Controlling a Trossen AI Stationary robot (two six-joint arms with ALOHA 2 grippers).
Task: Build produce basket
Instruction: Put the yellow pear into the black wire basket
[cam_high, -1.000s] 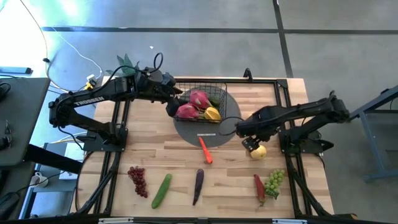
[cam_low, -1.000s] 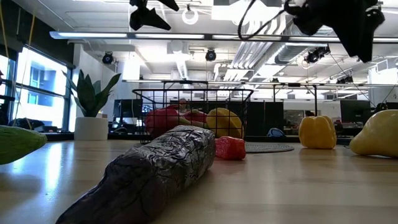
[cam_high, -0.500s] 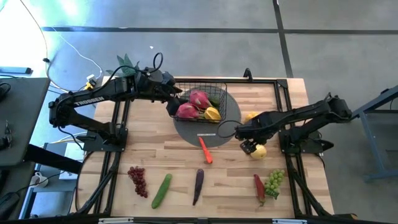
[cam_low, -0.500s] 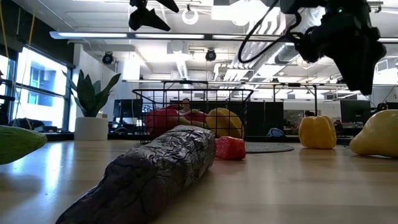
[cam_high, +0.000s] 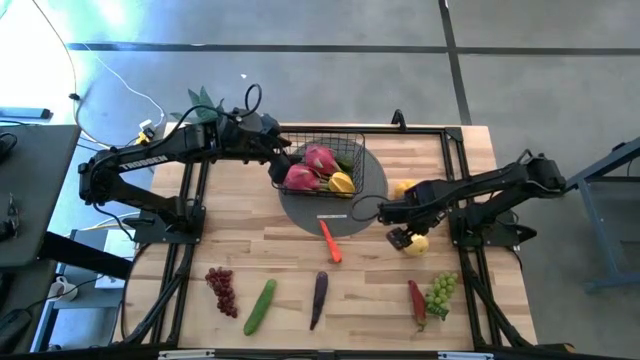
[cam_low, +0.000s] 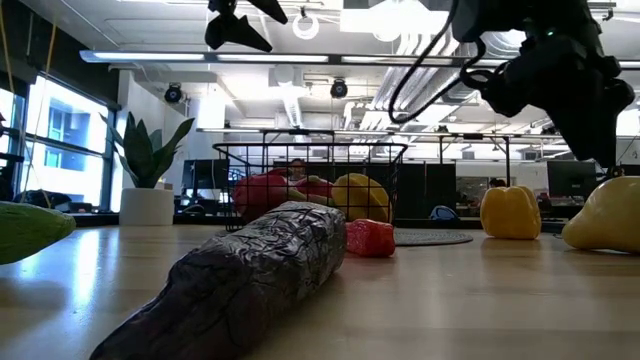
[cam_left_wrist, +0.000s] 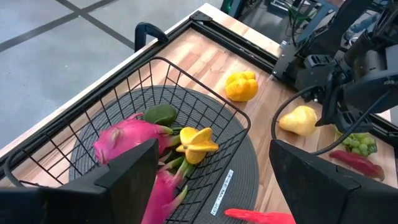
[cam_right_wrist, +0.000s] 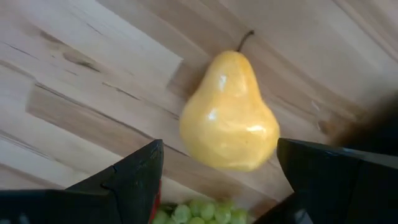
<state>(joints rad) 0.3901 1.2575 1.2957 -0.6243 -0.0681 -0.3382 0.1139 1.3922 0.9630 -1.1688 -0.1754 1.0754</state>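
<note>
The right gripper (cam_high: 404, 238), fingers apart, is poised over the yellow pear (cam_right_wrist: 229, 115) near the worktop's right edge. The pear could be nudged aside (rounded). The left gripper (cam_high: 283, 160), open, waits at the basket (cam_high: 322, 168).

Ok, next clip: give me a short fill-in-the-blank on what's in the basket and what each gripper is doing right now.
1. The right gripper hangs open over the yellow ____, which lies on the table.
2. The basket sits on a round grey ____.
3. The left gripper hovers at the basket's edge with its fingers ____.
4. The orange carrot lies ____ the basket.

Missing words: pear; mat; open; outside
</note>
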